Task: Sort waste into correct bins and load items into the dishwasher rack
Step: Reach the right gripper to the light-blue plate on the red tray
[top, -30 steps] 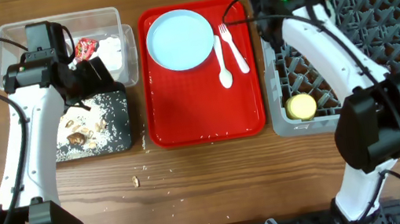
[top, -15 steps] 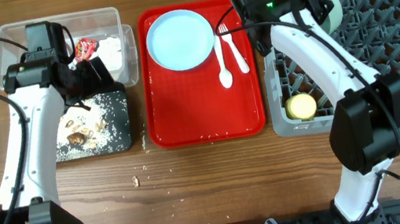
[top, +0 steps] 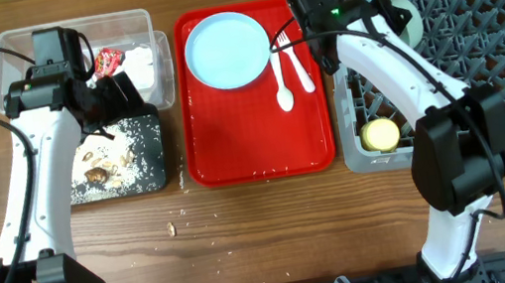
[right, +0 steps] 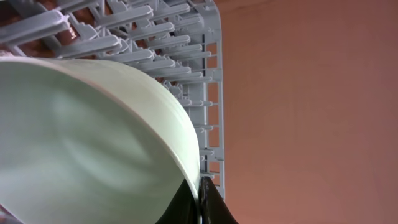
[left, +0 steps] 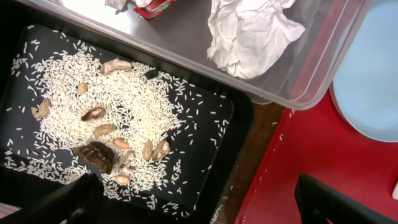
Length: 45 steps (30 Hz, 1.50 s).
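My right gripper (right: 200, 186) is shut on the rim of a pale green bowl (right: 87, 143), held on edge over the back left corner of the grey dishwasher rack (top: 481, 57); the bowl (top: 405, 14) shows among the pegs. A yellow cup (top: 381, 133) sits in the rack's front left. The plate (top: 227, 50), fork (top: 294, 50) and spoon (top: 282, 82) lie on the red tray. My left gripper (left: 205, 208) is open and empty above the black tray (top: 155, 171) holding rice and food scraps (left: 99, 134). The clear tub (top: 17, 41) holds a red wrapper (top: 107, 60) and a napkin (left: 249, 34).
The flat red serving tray (top: 253, 141) lies between the bins and the rack. Rice crumbs (top: 176, 223) are scattered on the wooden table in front of the black tray. The left arm's cable loops at the far left.
My right wrist has shifted left along the rack's back edge and the bowl has come into view on edge among the pegs. The left arm has not moved.
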Each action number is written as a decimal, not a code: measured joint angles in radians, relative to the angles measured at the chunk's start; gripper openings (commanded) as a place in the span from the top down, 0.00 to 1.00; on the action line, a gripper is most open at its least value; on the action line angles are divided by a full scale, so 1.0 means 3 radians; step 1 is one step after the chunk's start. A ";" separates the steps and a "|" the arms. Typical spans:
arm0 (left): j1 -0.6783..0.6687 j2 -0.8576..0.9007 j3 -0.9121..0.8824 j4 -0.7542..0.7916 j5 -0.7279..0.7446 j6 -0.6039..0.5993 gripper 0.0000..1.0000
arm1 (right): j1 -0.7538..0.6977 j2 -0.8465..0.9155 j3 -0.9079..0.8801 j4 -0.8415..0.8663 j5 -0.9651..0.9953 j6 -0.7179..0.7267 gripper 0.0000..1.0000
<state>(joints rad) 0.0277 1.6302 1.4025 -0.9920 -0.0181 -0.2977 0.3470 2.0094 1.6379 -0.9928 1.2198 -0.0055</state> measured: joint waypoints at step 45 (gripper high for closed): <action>0.0000 0.0000 0.0001 0.0000 0.0001 0.0000 0.00 | 0.0209 -0.0328 0.0282 0.0173 -0.4092 0.0367 0.00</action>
<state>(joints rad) 0.0277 1.6302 1.4029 -0.9920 -0.0177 -0.2977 0.4095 1.9110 1.7226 -0.9409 -0.0078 0.1047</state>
